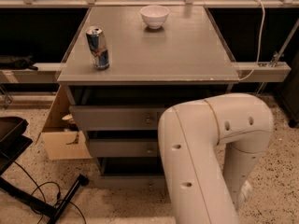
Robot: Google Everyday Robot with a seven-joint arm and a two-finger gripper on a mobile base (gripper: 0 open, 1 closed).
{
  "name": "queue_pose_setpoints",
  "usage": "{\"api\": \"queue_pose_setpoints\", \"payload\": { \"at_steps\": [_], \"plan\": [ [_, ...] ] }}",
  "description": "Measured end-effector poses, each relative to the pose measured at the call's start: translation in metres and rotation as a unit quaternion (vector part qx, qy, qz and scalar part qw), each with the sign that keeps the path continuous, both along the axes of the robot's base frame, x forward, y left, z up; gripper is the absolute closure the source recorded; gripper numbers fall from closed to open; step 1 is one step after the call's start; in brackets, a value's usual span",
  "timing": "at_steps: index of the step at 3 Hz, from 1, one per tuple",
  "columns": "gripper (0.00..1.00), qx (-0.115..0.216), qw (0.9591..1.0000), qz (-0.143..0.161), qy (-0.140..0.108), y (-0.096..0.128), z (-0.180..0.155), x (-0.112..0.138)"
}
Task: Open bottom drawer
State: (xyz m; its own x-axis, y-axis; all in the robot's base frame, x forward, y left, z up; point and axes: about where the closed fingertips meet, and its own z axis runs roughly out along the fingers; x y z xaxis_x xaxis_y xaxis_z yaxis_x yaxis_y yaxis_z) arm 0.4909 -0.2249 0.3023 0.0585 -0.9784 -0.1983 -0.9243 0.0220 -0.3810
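We are placing the bottom drawer [125, 181] at roughly 6 to 7 o'clock from frame centre. It is the lowest of the grey cabinet's [149, 78] three fronts, just above the speckled floor [117, 209]. It is looking shut, sitting under the dark gap below the middle drawer [119, 148]. Its right part is hiding behind the arm [210, 143], and we are not making out its knob for sure.

Its long axis is running 9 to 3 o'clock, so the pull, we are judging, is heading toward 6 o'clock, out at the camera.

The gripper is not showing. We are guessing it is sitting low behind the arm's white bulk, around 3 o'clock of the drawer's visible strip. Whether it is open or closed we cannot tell.

Further out, the top drawer [112, 118] is sitting at 12 o'clock of the other two. On the surface [187, 55], a can [97, 48] is standing at 10 o'clock and a white bowl [154, 16] at 12. A cardboard box [58, 139] is sitting at the cabinet's 9 o'clock side.
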Motion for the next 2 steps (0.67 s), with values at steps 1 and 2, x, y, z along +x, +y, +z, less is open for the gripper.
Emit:
{"api": "queue_pose_setpoints", "payload": {
  "at_steps": [1,2],
  "plan": [
    [0.82,-0.006,0.9992,-0.002,0.040,-0.010,0.002,-0.052],
    [0.51,0.001,0.9991,-0.006,0.043,0.000,-0.009,-0.043]
  ]
}}
